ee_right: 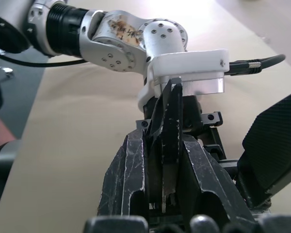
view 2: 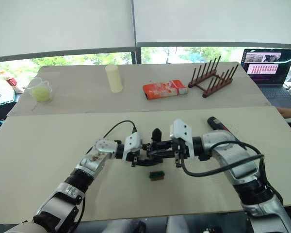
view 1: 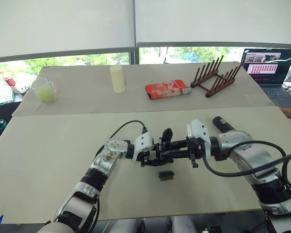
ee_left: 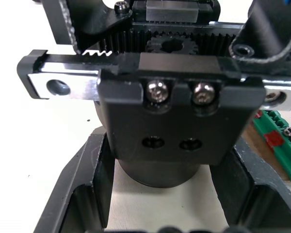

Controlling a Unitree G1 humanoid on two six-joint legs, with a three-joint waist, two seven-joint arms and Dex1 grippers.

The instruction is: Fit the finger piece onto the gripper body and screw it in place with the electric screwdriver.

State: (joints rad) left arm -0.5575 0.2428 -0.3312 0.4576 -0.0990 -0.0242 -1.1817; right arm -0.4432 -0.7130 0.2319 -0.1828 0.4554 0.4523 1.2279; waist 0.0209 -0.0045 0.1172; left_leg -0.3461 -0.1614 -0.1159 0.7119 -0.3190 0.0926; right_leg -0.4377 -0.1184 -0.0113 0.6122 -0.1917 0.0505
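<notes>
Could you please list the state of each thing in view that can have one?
Gripper body: held off the table by the left gripper.
Finger piece: clamped in the right gripper, at the body.
Screwdriver: lying on the table, untouched.
Laptop: open, screen lit.

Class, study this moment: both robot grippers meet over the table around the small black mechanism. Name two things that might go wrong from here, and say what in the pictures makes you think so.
1. The right gripper pinches the thin finger piece edge-on; it might twist or slip while being fitted onto the gripper body held by the left gripper.
2. The electric screwdriver lies behind the right arm; a swing back might knock it. The green block sits just under the work.
</notes>
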